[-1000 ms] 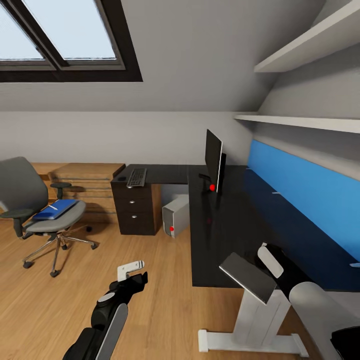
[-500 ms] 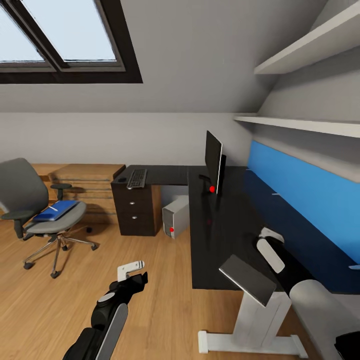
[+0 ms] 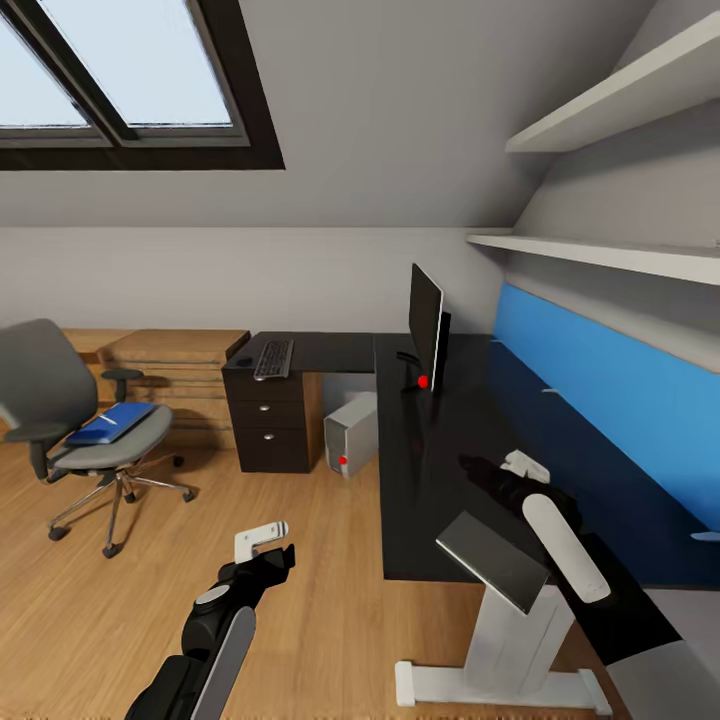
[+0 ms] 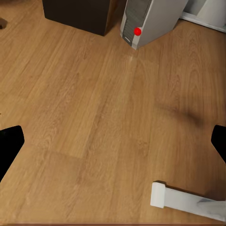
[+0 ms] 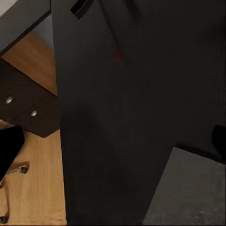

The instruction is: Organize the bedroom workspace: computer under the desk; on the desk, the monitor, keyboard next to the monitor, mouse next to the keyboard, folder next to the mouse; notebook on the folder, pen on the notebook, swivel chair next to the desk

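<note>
- Nearest you, your left gripper (image 3: pixel 262 541) hangs over the wood floor (image 3: pixel 300 560), empty; its finger tips sit wide apart in the left wrist view.
- Your right gripper (image 3: pixel 515 468) is above the desk (image 3: pixel 440 480); I cannot tell its spread. The notebook (image 3: pixel 495 560) tilts at the desk's near edge.
- Further off, the computer (image 3: pixel 352 432) stands under the desk, the monitor (image 3: pixel 427 322) on top.
- Beyond, the keyboard (image 3: pixel 273 358) and mouse (image 3: pixel 243 360) lie above the drawers.
- Off left, the folder (image 3: pixel 108 422) rests on the swivel chair (image 3: pixel 70 420).
</note>
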### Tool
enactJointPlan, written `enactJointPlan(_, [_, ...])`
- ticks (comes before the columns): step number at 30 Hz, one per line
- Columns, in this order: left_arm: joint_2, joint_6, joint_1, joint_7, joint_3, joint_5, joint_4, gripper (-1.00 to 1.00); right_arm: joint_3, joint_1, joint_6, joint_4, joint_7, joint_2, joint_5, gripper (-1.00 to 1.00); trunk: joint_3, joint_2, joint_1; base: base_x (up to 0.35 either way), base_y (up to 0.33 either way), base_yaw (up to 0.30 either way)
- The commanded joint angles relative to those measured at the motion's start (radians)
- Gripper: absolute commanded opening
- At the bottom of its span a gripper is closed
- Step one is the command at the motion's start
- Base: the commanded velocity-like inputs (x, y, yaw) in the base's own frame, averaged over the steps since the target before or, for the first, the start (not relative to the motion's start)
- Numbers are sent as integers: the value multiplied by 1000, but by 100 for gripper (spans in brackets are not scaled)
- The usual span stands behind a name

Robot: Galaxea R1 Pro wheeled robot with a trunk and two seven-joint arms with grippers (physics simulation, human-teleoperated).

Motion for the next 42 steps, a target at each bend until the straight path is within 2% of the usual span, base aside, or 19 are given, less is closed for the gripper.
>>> enactJointPlan(1, [0, 2, -1, 10, -1, 11, -1, 100, 2, 0, 0, -1, -12, -1, -9, 100, 0, -1, -1, -282, 0, -119])
enactJointPlan(9, [0, 2, -1, 10, -1, 10, -1, 100, -1, 1, -2, -1, -18, 0, -10, 100, 2, -1, -1, -318, 0, -76])
enactJointPlan(14, [0, 2, -1, 9, -1, 10, -1, 100, -15, 1, -3, 0, -19, 0, -11, 100, 2, -1, -1, -334, 0, -6])
enactJointPlan(21, [0, 2, -1, 11, 1, 10, -1, 100, -22, 2, -7, 53, -10, 0, -11, 100, 2, -1, -1, -259, -81, -1])
enactJointPlan(23, [0, 2, -1, 12, 1, 10, -2, 100, -23, 3, -8, 63, -7, 0, -15, 100, 2, -1, -1, -91, -44, 0])
enactJointPlan(25, [0, 2, -1, 13, 2, 10, -5, 100, -29, 3, -8, 85, 5, -1, -38, 100, 2, -1, -1, -46, -23, 0])
enactJointPlan(28, [0, 2, -1, 13, 5, 11, -18, 100, -60, 3, -8, 129, 46, -2, -105, 100, 2, -1, -1, -21, -11, 0])
enactJointPlan(29, [-1, 2, -1, 14, 6, 11, -30, 100, -91, 3, -4, 170, 99, -7, -161, 100, -1, -8, 3, -9, -4, 0])
enactJointPlan(31, [-2, 2, -1, 15, 8, 11, -34, 100, -104, 3, -3, 195, 140, -15, -191, 100, -7, -22, 11, -6, -3, 0])
enactJointPlan(32, [-2, 2, -1, 15, 9, 11, -37, 100, -112, 3, -2, 220, 183, -25, -213, 100, -11, -29, 15, -4, -2, 0])
enactJointPlan(36, [-3, 2, -1, 16, 10, 11, -40, 100, -123, 3, -1, 268, 267, -39, -244, 100, -23, -57, 30, -2, -1, 0])
enactJointPlan(37, [-3, 2, -1, 16, 10, 11, -40, 100, -126, 4, -1, 298, 316, -42, -255, 100, -26, -64, 34, 0, 0, 0])
enactJointPlan(40, [-3, 2, -1, 16, 9, 11, -40, 100, -129, 4, -1, 347, 397, -45, -265, 100, -36, -85, 45, 0, 0, 0])
enactJointPlan(41, [-4, 2, -1, 16, 9, 11, -39, 100, -130, 4, -1, 379, 456, -46, -269, 100, -39, -92, 49, 0, 0, 0])
enactJointPlan(42, [-4, 2, -1, 16, 9, 11, -39, 100, -130, 4, -1, 394, 487, -46, -270, 100, -42, -99, 53, 0, 0, 0])
